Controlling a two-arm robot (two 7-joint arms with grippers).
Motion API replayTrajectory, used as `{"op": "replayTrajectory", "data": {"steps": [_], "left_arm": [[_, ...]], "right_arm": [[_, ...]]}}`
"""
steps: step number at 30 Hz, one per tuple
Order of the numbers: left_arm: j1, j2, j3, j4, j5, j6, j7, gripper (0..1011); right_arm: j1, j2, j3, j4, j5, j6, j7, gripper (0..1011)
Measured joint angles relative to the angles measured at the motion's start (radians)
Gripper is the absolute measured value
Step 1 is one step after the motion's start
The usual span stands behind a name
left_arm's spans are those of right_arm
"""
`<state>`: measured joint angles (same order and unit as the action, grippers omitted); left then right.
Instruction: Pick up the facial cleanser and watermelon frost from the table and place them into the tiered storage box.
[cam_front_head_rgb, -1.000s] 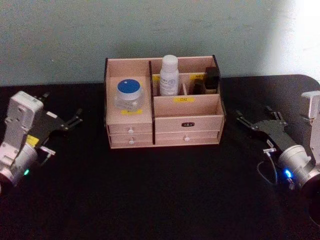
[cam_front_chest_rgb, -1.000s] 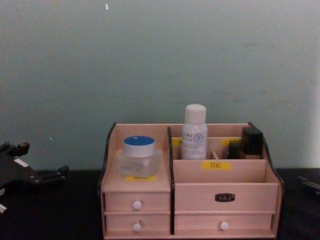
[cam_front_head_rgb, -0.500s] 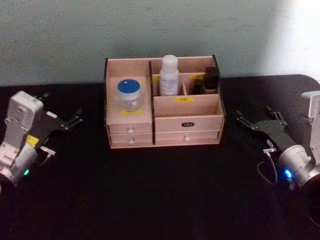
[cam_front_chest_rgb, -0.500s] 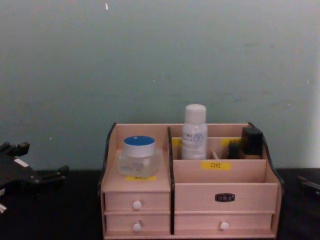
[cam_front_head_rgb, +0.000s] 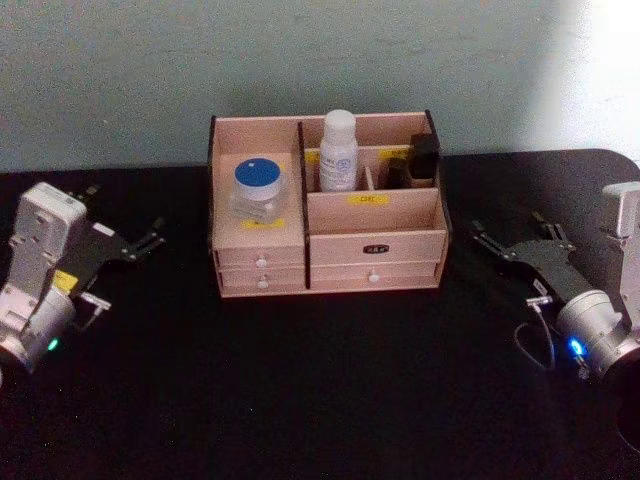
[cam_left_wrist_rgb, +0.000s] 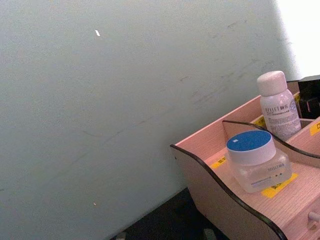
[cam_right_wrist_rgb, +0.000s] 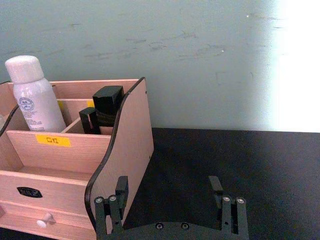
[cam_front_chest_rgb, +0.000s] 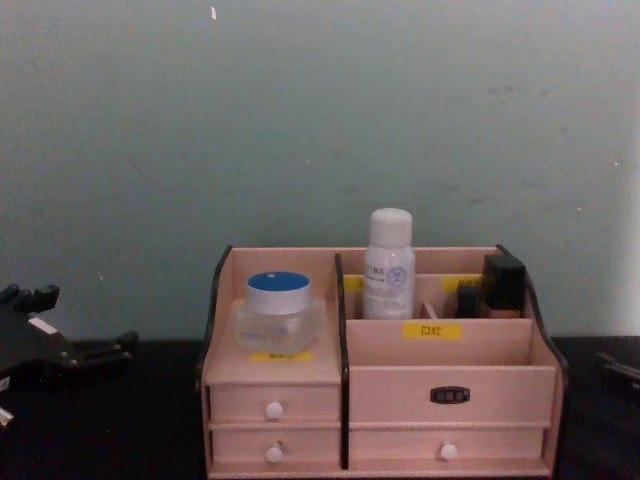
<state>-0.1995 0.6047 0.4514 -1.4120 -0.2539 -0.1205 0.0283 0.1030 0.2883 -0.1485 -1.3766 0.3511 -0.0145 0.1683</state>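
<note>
Head view gives us the whole table (cam_front_head_rgb: 320, 400), a black surface against a pale green wall (cam_front_head_rgb: 120, 70). Going from the left, we see the left gripper (cam_front_head_rgb: 125, 232) resting low over the table at the left edge, well apart from the box, its two dark fingers spread apart with nothing between them. In the chest view it shows as a dark shape at the lower left edge (cam_front_chest_rgb: 70, 330).

At the middle, on the far part of the table, stands the tiered storage box (cam_front_head_rgb: 375, 240), light wood with dark side edges and small drawers with white knobs along its near face. On its left raised shelf we see a clear jar (cam_front_head_rgb: 258, 190) with a blue lid, sitting on a yellow label. Just right of the divider, in a far compartment, a white bottle (cam_front_head_rgb: 338, 152) stands upright; the left wrist view shows both of them close together, jar (cam_left_wrist_rgb: 257, 160) nearer and bottle (cam_left_wrist_rgb: 277, 107) farther. In the far right compartment we see a dark item (cam_front_head_rgb: 420, 160) standing upright; we cannot tell what it is. The front compartment behind the yellow label looks bare.

At the right, the right gripper (cam_front_head_rgb: 510, 240) rests low over the table, well apart from the box's right side, fingers spread apart and holding nothing; its own wrist view shows the two fingertips (cam_right_wrist_rgb: 121, 186) separated, with the box's dark-edged side wall (cam_right_wrist_rgb: 132, 145) just beyond.
</note>
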Motion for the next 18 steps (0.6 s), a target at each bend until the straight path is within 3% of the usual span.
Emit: {"op": "replayTrajectory", "data": {"steps": [18], "left_arm": [[0.000, 0.000, 0.000, 0.000, 0.000, 0.000, 0.000, 1001]], "right_arm": [[0.000, 0.000, 0.000, 0.000, 0.000, 0.000, 0.000, 1003]]}}
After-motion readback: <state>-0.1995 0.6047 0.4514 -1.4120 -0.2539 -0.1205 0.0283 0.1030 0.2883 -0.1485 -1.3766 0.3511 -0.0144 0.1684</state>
